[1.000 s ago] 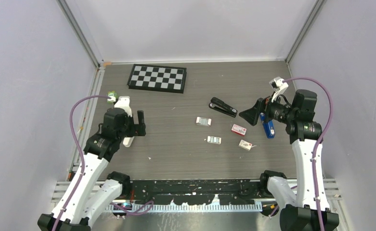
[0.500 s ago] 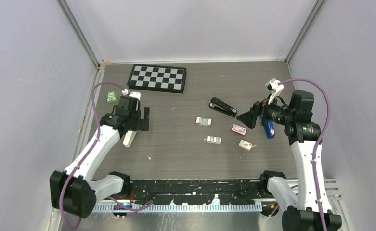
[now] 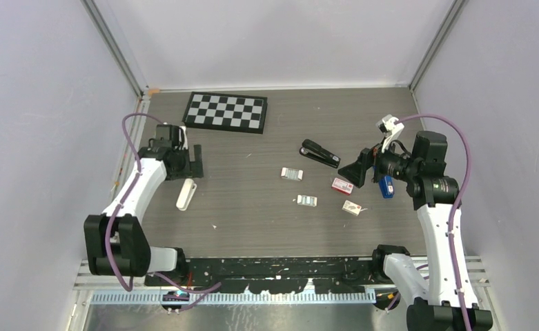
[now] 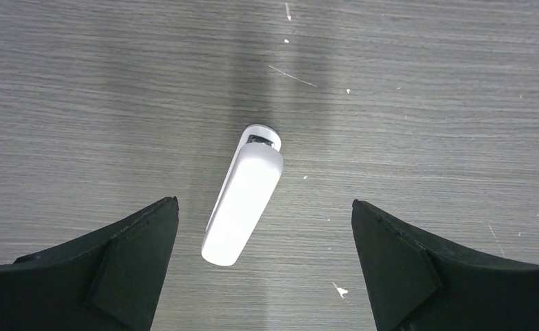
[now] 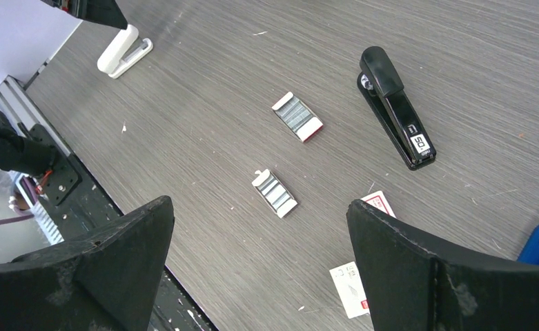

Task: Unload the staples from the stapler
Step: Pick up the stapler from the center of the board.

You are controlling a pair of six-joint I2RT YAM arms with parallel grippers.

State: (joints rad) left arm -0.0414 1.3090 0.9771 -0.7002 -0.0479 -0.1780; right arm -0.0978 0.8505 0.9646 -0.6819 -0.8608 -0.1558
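White plastic stapler (image 3: 186, 194) lies flat, long axis seven-to-one o'clock; left gripper (image 3: 196, 160) and right gripper (image 3: 363, 167) gape wide, empty.

Table (image 4: 425, 103): grey wood-grain laminate, matt, with fine pale scuffs and specks.
White stapler (image 4: 242, 200): smooth plastic with a soft sheen.
Black stapler (image 5: 394, 103): glossy plastic, with a white paper label on top.
Staple strips (image 5: 297, 116): ridged bright metal, lying in white trays.
Small boxes (image 5: 349, 300): printed card.
My left gripper (image 4: 264, 203) and right gripper (image 5: 259, 201): fingers (image 4: 125, 269) of matt black plastic, faintly rough.
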